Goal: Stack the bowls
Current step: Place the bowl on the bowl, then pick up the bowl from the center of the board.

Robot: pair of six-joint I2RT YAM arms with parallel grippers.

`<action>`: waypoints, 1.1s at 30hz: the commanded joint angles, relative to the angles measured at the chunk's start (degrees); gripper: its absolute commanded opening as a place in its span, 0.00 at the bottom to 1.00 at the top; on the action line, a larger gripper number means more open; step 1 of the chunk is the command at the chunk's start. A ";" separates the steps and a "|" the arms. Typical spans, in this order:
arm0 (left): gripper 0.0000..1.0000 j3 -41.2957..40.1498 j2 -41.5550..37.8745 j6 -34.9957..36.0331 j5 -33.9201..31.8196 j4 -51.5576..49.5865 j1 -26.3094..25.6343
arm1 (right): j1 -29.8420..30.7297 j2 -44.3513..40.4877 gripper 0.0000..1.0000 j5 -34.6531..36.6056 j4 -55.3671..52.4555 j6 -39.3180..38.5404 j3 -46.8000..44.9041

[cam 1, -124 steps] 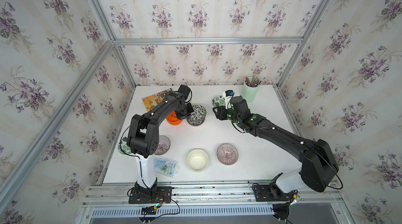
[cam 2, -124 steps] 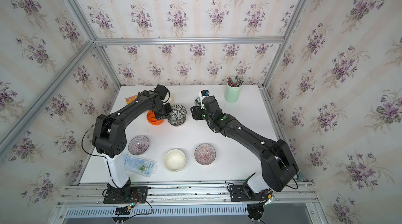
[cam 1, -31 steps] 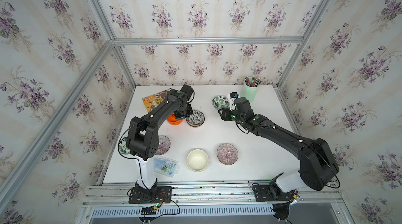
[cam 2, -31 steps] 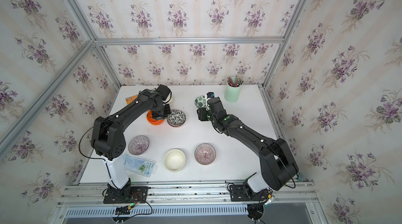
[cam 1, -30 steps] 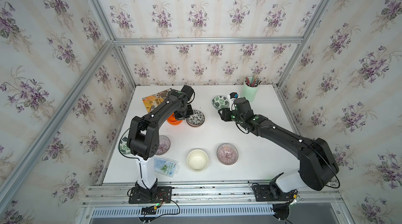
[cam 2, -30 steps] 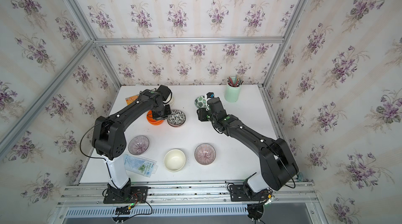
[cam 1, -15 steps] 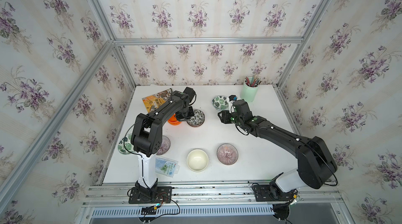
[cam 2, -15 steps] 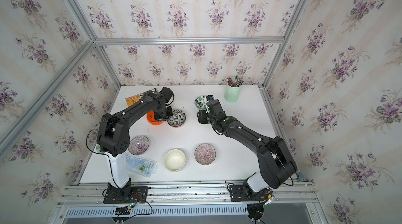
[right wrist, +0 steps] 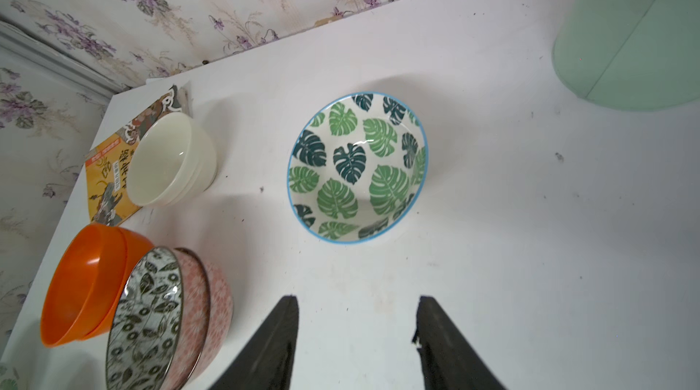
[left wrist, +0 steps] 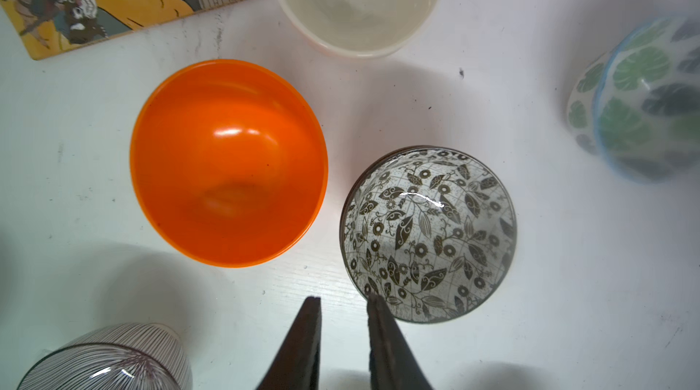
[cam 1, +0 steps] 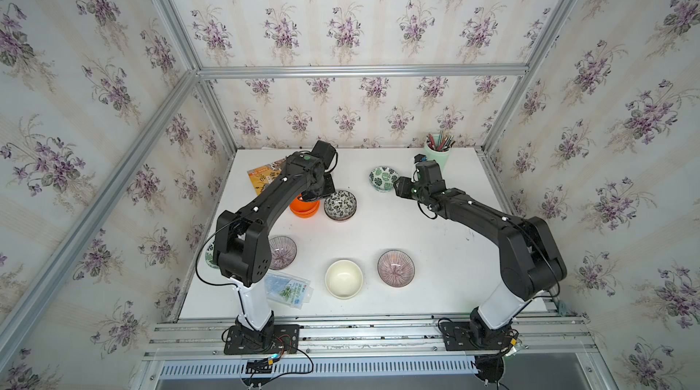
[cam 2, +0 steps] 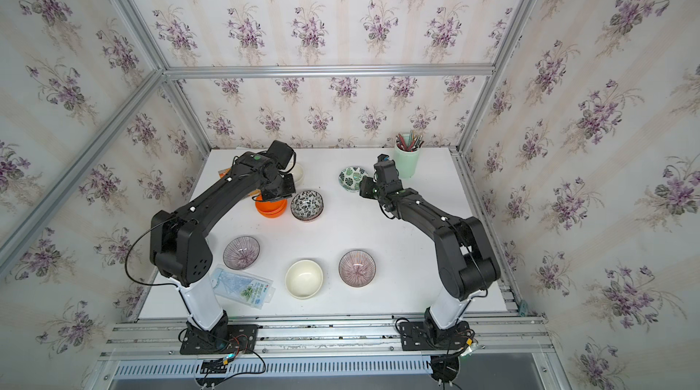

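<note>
Orange plastic stands out toward the back of the white table (cam 1: 435, 248) on the left arm's side. The orange bowls (left wrist: 227, 164) are two nested together, as the right wrist view shows. Just beside them sit the black-white leaf bowls (left wrist: 428, 232) (also a nested pair, the lower one pink-patterned on its outside). The left gripper (left wrist: 342, 299) hovers over the strip of table between these two stacks. Its jaws are slightly parted with bare table showing between them, and they hold nothing. One fingertip (left wrist: 375, 304) overlaps the rim of the leaf-print stack in the wrist view; whether it touches, I cannot tell.

Behind the orange pair a cream bowl (right wrist: 170, 158) stands at the edge of an illustrated booklet (cam 1: 265, 176).

The right gripper (right wrist: 356, 299) has its jaws spread wide and empty, pointing at the green leaf bowl (right wrist: 358, 168). That bowl stands upright and alone, a little apart from the fingertips and near the mint pencil cup (cam 1: 437, 153).

Toward the front, a second cream bowl (cam 1: 343, 279) sits near the middle, with a purple striped bowl (cam 1: 395, 268) just beside it on the right arm's side. The other purple striped bowl (cam 1: 282, 251) lies close to the left arm's base, near a clear plastic packet (cam 1: 289, 287).
</note>
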 commanded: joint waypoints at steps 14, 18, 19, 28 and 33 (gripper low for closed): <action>0.74 -11.89 -16.88 2.41 -10.16 -0.75 0.06 | -3.82 16.88 0.52 0.98 -0.57 1.53 13.09; 0.79 -11.98 -17.98 2.53 -11.49 -1.46 0.09 | -3.81 19.96 0.47 -0.32 -1.43 1.55 15.54; 0.79 -12.05 -18.22 2.59 -11.75 -1.63 0.09 | -3.80 20.43 0.44 -0.33 -1.60 1.58 15.95; 0.79 -13.13 -20.05 2.29 -12.64 -1.03 0.06 | -3.80 22.64 0.12 -2.05 -2.12 1.57 17.82; 0.79 -14.56 -20.73 2.24 -13.10 0.48 0.08 | -3.82 20.09 0.02 -4.21 -2.22 0.91 15.98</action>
